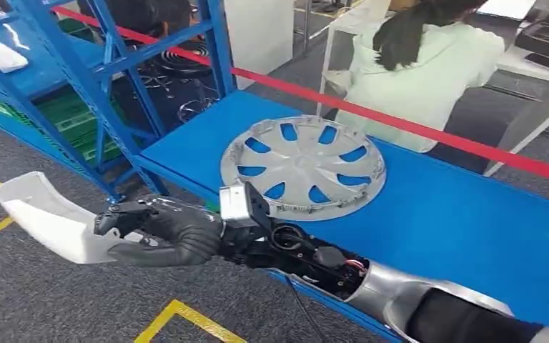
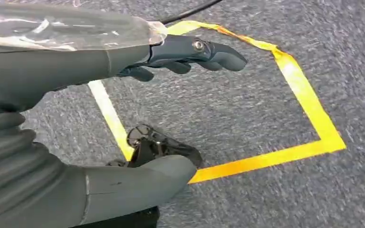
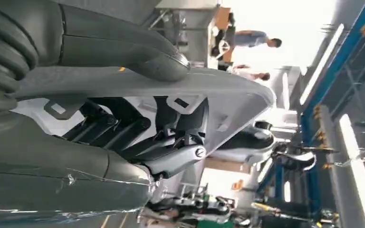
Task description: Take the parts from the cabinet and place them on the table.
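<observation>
Wheel cover (image 1: pixel 303 167) flat on table (image 1: pixel 472 236); rack (image 1: pixel 78 86) left of table; panel (image 1: pixel 50 214) in right hand (image 1: pixel 164 232), left of wheel cover, above floor (image 1: pixel 57 300); person (image 1: pixel 422 78) behind table.

**Silver Arm, Dark Hand**

The robot's silver-shelled right arm (image 1: pixel 400 293) ended in a dark grey, glossy, many-fingered right hand (image 1: pixel 171 232). Black cables looped at the exposed wrist beside a small silver box. The left hand (image 2: pixel 123 118) showed a grey ribbed cover and a screw-headed finger.
</observation>
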